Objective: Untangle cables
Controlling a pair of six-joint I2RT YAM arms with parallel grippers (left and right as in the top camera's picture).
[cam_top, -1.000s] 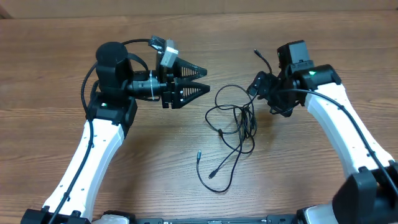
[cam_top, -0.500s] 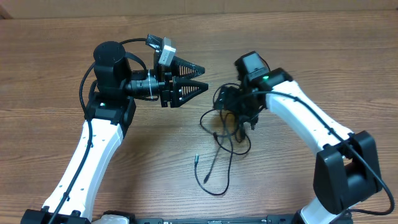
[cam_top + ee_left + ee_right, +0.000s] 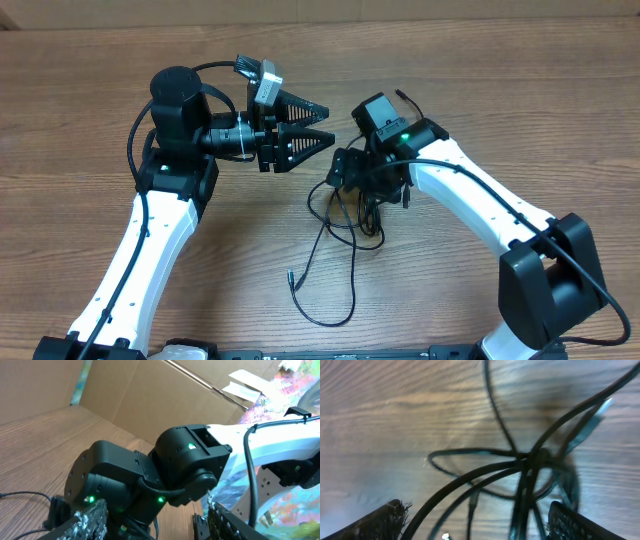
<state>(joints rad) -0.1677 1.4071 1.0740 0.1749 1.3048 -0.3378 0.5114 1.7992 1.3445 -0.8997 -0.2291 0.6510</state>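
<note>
Plainly the cables (image 3: 366, 220) lie as one loose tangle near the middle of the desk (image 3: 480, 90), with a long tail looping toward the near edge and ending in a small plug (image 3: 291, 281). They look light, limp and slick, so they should drag together rather than lift singly. A loose outer loop or the plug end seems a better hold than the knot (image 3: 529, 455). The right claw (image 3: 477, 520) is spread wide over that knot with strands between its fingers, possibly snagged. The left claw (image 3: 330, 124) hangs open and empty just beside
</note>
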